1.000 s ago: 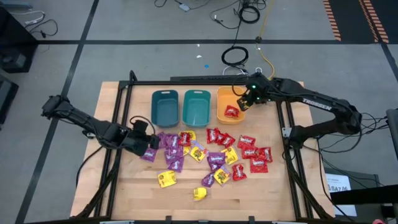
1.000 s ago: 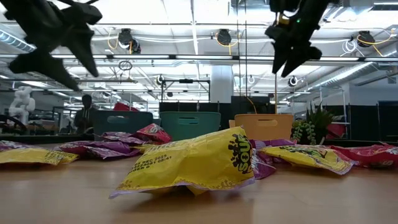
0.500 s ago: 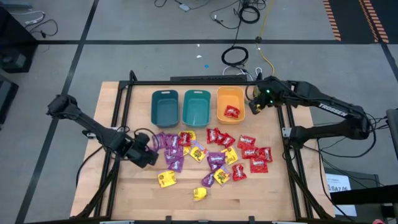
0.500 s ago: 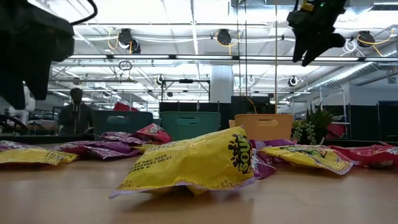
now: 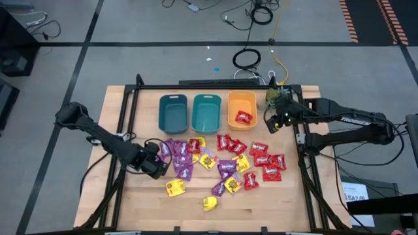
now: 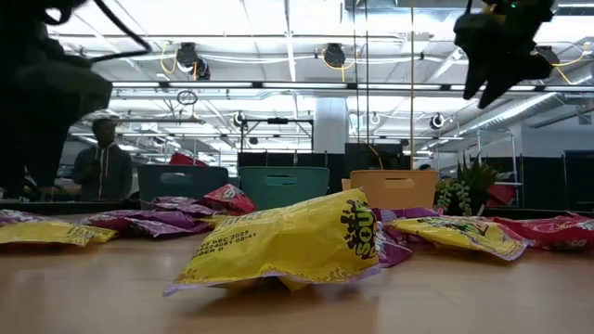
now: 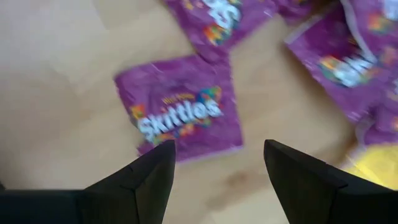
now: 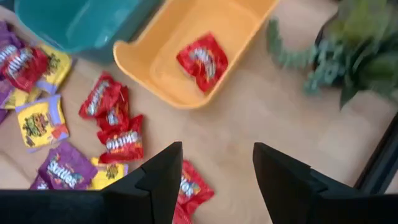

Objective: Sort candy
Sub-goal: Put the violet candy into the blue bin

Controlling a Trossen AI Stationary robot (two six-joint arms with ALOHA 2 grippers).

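Evidently lining up a pick, the left gripper (image 7: 214, 165) hung spread and empty over a purple packet (image 7: 180, 112) beside the candy (image 5: 222, 163) heap, while the right gripper (image 8: 214, 165), parted and empty, hovered near the orange bin (image 5: 241, 109) holding one red packet (image 8: 202, 61).

– what's under my fingers (image 7: 149, 180) here?
– pale wood table (image 5: 196, 199), smooth, with a faint grain.
– and the candy (image 7: 180, 115)?
– crinkly glossy wrappers, foil-like, catching the light. my fingers look matt dark plastic.
– the bins?
– the orange bin (image 8: 186, 37) is smooth plastic with a soft sheen, as is the teal bin (image 5: 206, 112). the frame (image 5: 127, 117) looks like black metal.
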